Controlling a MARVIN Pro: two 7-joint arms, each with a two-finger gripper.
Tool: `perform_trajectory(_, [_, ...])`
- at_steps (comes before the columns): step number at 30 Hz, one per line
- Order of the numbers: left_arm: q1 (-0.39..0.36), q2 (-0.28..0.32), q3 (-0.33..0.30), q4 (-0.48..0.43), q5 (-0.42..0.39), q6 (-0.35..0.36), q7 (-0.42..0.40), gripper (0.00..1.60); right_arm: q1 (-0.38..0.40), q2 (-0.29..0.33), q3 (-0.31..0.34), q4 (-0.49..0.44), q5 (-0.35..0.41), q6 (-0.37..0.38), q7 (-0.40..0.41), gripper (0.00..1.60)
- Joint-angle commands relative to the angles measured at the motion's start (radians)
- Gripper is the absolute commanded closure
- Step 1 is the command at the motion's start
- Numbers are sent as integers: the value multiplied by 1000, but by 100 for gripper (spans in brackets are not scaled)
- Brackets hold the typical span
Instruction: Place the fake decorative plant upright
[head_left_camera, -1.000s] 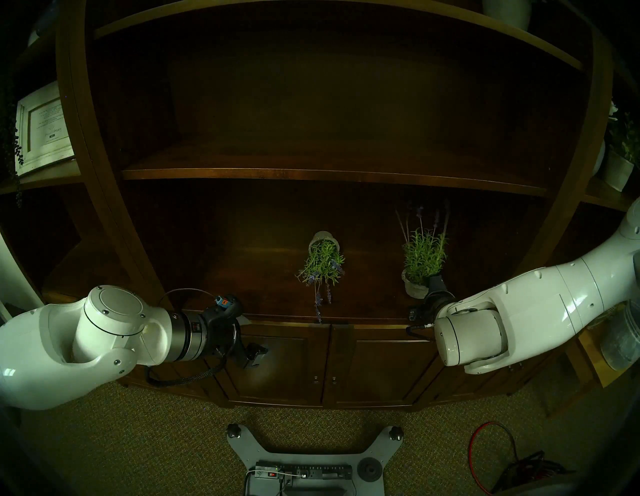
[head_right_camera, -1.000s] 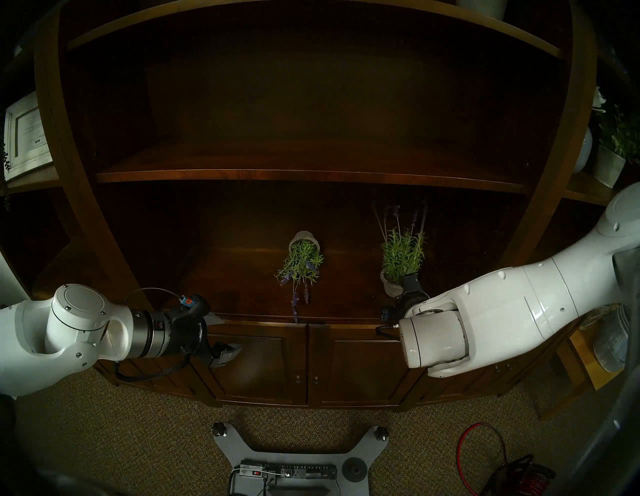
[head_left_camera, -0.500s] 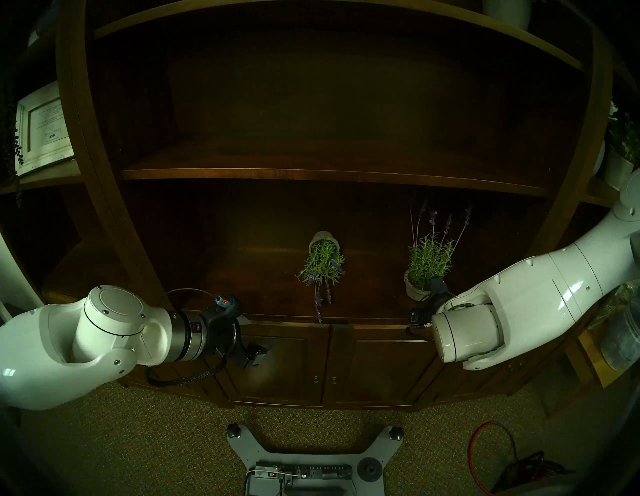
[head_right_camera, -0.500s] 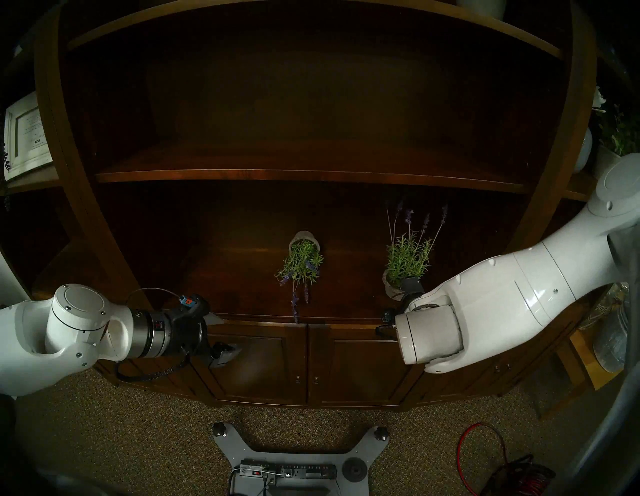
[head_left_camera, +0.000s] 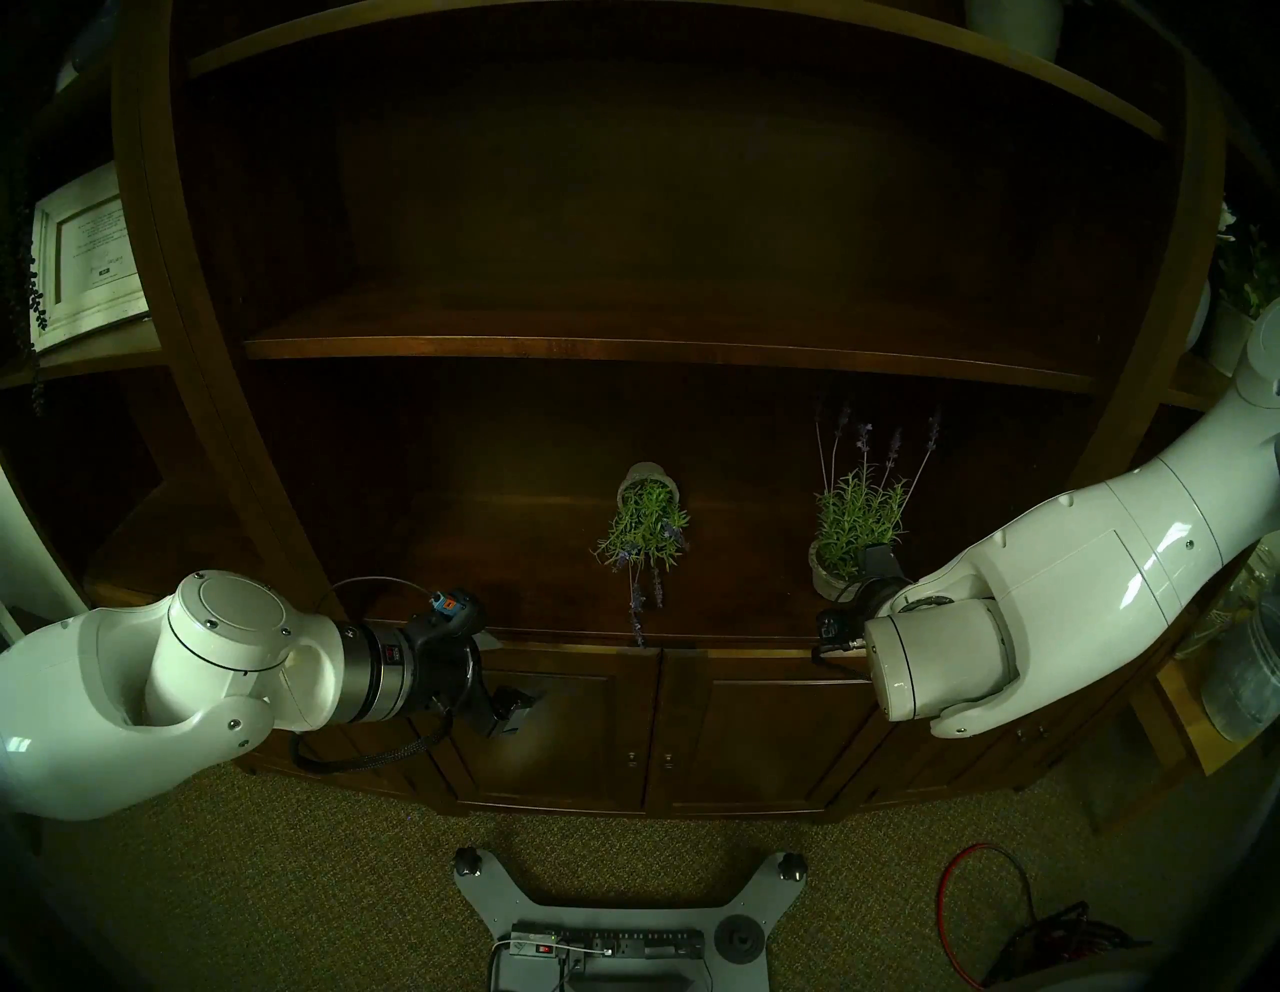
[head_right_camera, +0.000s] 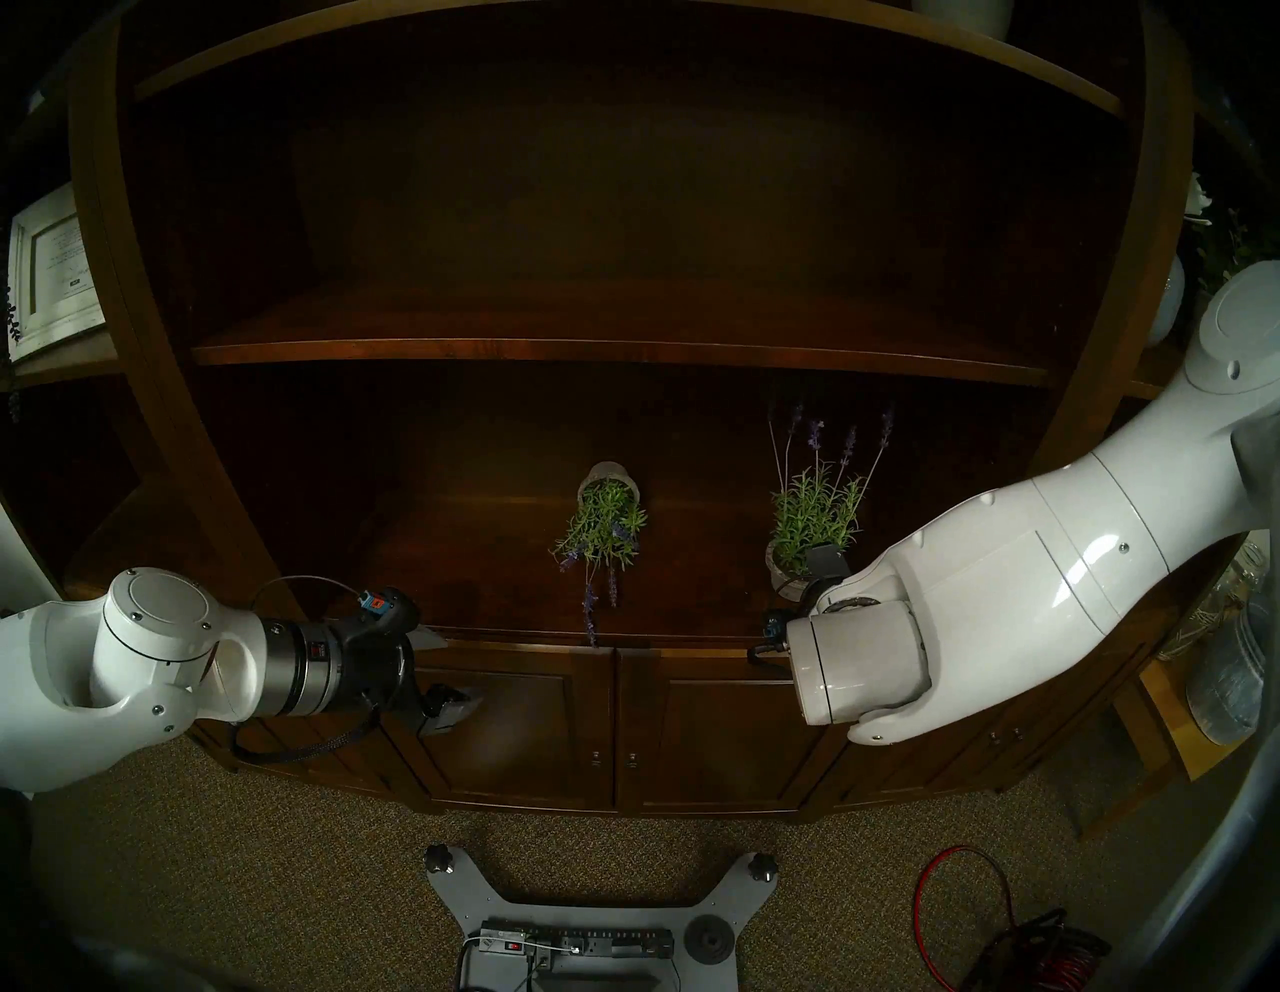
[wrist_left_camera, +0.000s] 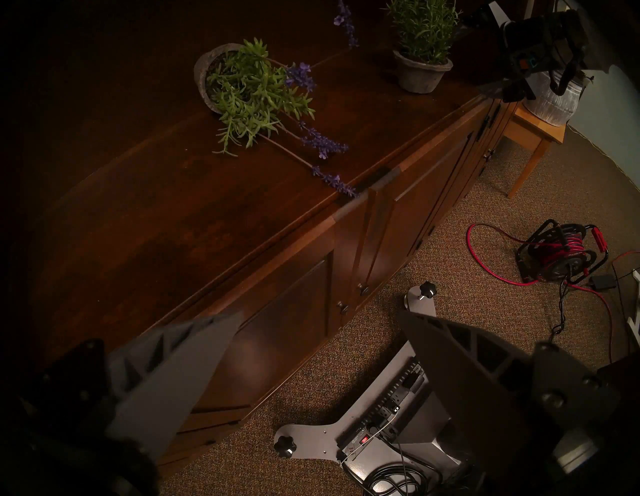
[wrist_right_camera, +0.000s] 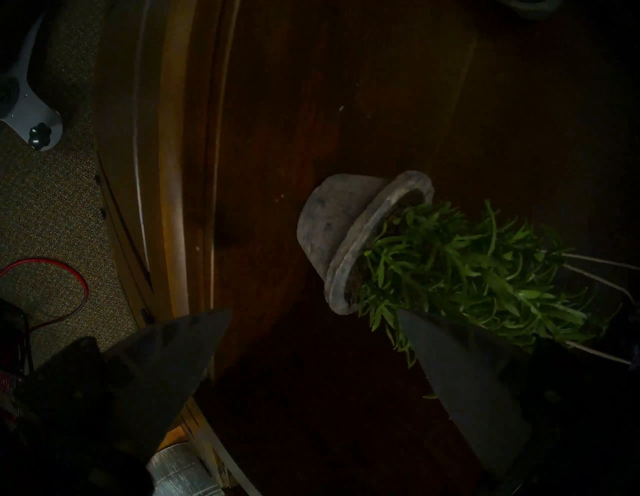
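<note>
Two fake lavender plants in grey pots are on the dark wooden cabinet top (head_left_camera: 485, 554). One plant (head_left_camera: 859, 519) (head_right_camera: 814, 519) (wrist_left_camera: 422, 41) stands upright at the right on its pot (wrist_right_camera: 339, 235). My right gripper (wrist_right_camera: 313, 311) is open just in front of it, clear of the pot, with one finger (head_left_camera: 876, 560) against the foliage. The other plant (head_left_camera: 647, 526) (head_right_camera: 606, 523) (wrist_left_camera: 249, 93) lies on its side in the middle, stems toward the front edge. My left gripper (head_left_camera: 509, 675) (wrist_left_camera: 320, 311) hangs open and empty off the front left edge.
A shelf board (head_left_camera: 658, 350) runs low over the plants. There is a framed picture (head_left_camera: 86, 256) on the left shelf and white pots (head_left_camera: 1233, 339) on the right one. A metal bucket (head_left_camera: 1240, 679) stands on a side table. On the carpet are my base (head_left_camera: 609, 921) and a red cable (head_left_camera: 970, 893).
My right gripper has opened and let go of the right plant. That plant went from slightly tilted to standing on its own. The right elbow rose. The left arm stayed still.
</note>
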Motion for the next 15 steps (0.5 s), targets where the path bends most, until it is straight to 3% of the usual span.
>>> perform_trajectory(1, [-15,0,-16,-7,0,-6,1,0,112,40,-10,-71,50,0,-77,0])
perform_trajectory(2, [-15,0,-16,-7,0,-6,1,0,145,55,-23,-108,77,0,-87,0])
perform_trajectory(4, [-15,0,-16,-7,0,-6,1,0,125,78,-8,-110,84,0,-109,0])
perform_trajectory(15, [-15,0,-14,-6,1,-5,1,0,233,221,-66,-298,172,0,-156,0])
